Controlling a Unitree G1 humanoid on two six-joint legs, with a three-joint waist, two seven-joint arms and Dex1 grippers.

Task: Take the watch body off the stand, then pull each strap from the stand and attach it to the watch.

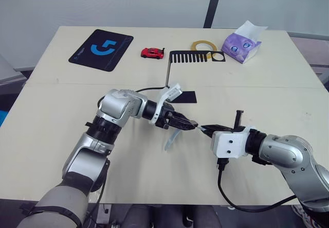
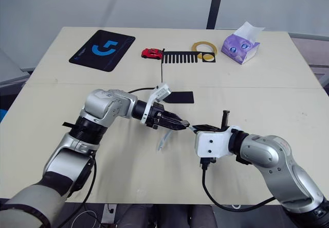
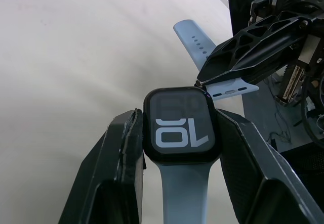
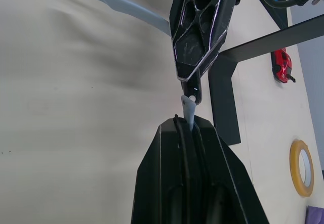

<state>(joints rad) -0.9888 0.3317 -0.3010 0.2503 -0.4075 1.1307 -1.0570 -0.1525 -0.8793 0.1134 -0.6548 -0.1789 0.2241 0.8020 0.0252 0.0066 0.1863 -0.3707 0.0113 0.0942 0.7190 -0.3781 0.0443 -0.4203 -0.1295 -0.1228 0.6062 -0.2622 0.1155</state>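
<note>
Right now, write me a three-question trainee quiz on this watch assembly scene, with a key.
1. True or false: the watch body sits between the left gripper's fingers.
2. What is the right gripper pinching? A) the red toy car B) a pale blue-grey strap C) the roll of tape
3. Fill in: in the left wrist view, one strap already hangs from the watch body, while the strap with holes is held at the body's other ____.

Key:
1. True.
2. B: the strap with holes, its end brought up to the watch body.
3. Edge. Whether it has slid into the slot cannot be told.
</note>
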